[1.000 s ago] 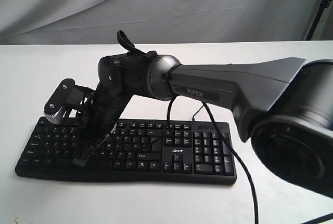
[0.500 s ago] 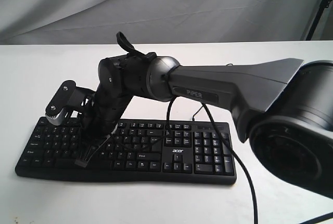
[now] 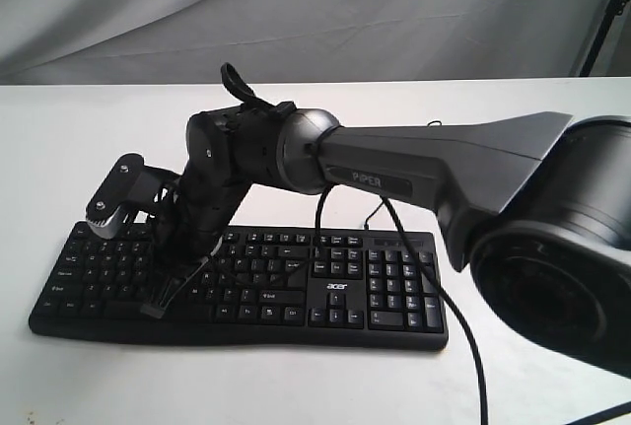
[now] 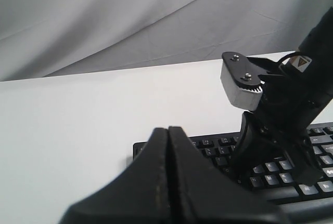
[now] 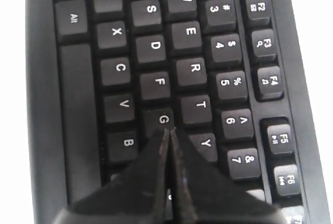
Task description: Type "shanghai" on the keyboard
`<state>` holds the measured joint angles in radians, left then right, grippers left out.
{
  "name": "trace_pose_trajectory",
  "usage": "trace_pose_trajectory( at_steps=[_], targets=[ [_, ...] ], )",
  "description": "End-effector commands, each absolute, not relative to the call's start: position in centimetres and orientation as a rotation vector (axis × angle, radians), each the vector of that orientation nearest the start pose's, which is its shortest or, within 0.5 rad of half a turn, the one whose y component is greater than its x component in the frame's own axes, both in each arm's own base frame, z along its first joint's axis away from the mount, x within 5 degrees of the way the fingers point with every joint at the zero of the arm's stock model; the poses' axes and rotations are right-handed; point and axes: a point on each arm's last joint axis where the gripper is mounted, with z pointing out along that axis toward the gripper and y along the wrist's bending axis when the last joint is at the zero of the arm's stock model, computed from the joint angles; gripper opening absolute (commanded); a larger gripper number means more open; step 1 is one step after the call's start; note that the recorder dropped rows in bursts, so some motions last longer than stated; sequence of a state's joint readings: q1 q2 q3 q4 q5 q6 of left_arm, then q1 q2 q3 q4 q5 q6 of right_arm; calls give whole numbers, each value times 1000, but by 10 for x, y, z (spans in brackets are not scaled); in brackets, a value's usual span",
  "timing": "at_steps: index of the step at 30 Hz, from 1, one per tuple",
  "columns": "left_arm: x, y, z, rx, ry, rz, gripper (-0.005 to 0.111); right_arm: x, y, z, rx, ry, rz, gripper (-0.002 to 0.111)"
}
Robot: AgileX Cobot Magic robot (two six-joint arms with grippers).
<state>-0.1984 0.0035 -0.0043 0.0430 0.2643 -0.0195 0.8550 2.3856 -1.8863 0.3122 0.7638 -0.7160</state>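
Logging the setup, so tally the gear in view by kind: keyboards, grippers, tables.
Keyboard: 1
Grippers: 2 (left gripper, right gripper)
Table: 1
Total: 4

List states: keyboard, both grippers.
Keyboard: flat on the table, keys up.
Right gripper: shut, empty, tip at the G key; can't tell if it's pressing.
Left gripper: shut, empty.
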Motion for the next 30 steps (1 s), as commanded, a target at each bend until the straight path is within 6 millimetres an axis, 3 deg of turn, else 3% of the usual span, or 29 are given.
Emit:
trace_pose_trajectory(
  at_steps=[1, 12, 16, 30],
  targets=[
    [54, -10, 190, 185, 1735, -124, 0, 321, 394, 148, -1728, 2038, 373, 0],
    [54, -10, 190, 185, 1735, -124, 0, 325, 440, 153, -1708, 1951, 471, 0],
    [54, -10, 190, 185, 1735, -124, 0, 326, 454, 146, -1725, 1958, 501, 0],
    [54, -10, 190, 185, 1735, -124, 0, 327, 471, 133, -1698, 1942, 539, 0]
  ],
)
